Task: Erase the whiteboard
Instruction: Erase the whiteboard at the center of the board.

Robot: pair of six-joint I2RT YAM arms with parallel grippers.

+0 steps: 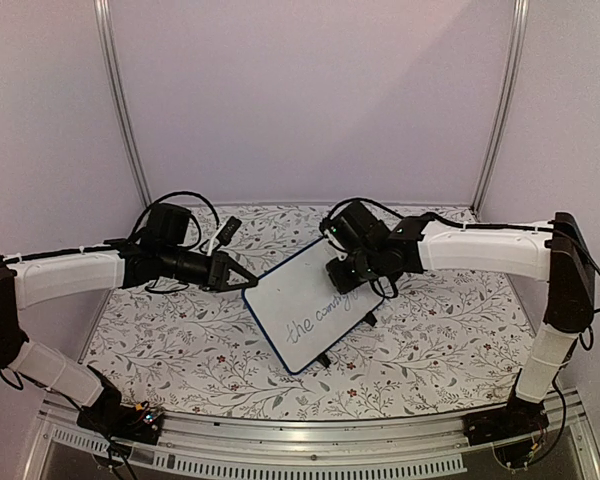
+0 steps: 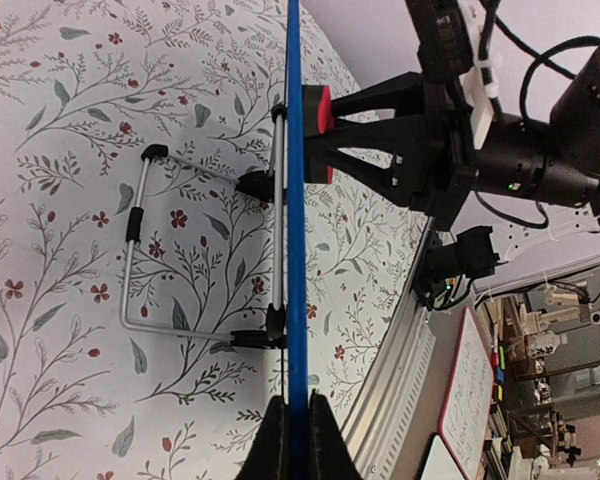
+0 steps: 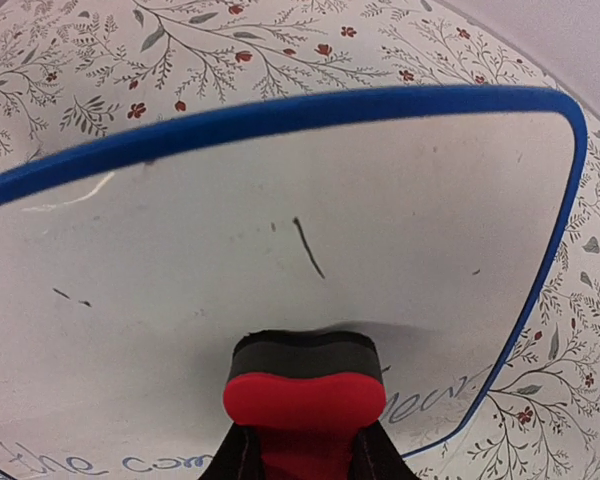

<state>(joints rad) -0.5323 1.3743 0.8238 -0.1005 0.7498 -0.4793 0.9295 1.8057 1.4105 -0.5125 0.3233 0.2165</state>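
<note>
1. Two arms meet at the whiteboard, which sits mid-table on the floral cloth. It's turned at an angle, w/ one corner pointing near.
2. The board is propped at a tilt. The L wrist view looks along its blue frame edge-on, w/ a wire stand on the back side.
3. L gripper is clamped on the board's left corner, fingers pinching the blue frame from both sides.
4. R gripper is over the board's far-right part, closed on a red eraser block.
5. The block's dark pad is pressed flat against the white face, approx mid-board in the R wrist view.
6. Blue handwriting ("the com…") runs along the near-right edge. The rest of the word is partly hidden by the R gripper and its block.
7. Few faint dark strokes show on the board's face, on the far side of the block.
</note>
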